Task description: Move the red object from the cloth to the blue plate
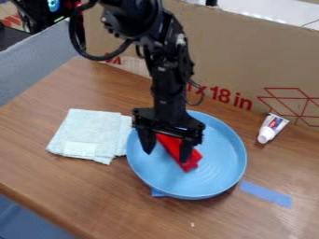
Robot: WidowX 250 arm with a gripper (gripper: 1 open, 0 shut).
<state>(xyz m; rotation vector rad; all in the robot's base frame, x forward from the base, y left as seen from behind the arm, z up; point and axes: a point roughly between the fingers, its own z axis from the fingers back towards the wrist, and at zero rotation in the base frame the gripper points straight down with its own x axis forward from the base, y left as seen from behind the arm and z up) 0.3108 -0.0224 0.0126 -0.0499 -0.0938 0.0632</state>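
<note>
Black pincer fingers (170, 147) hang spread wide, pointing straight down over the blue plate (227, 175), and they grip nothing. One finger comes down near the plate's left rim, the other toward its middle, and the red block (185, 156) shows between them, partly hidden behind the black metal. That block lies inside the plate, tilted on a slant, with its lower end toward the plate's centre. Whether the fingertips touch the block I cannot tell from where the camera stands.

Off the plate's left edge, just beside it, sits the pale folded cloth (88, 134), flat on the wooden table (50, 201) with nothing on it. At the plate's near edge a strip of blue tape (267, 195) is stuck to the wood, with another scrap peeking out under the rim.

Over to the right, well apart from the plate, a small white tube (270, 128) with red print lies on the table. Behind everything stands a big cardboard box (249, 56) with red lettering, and the black arm (162, 56) rises in front of it, cables looping off its upper part.
</note>
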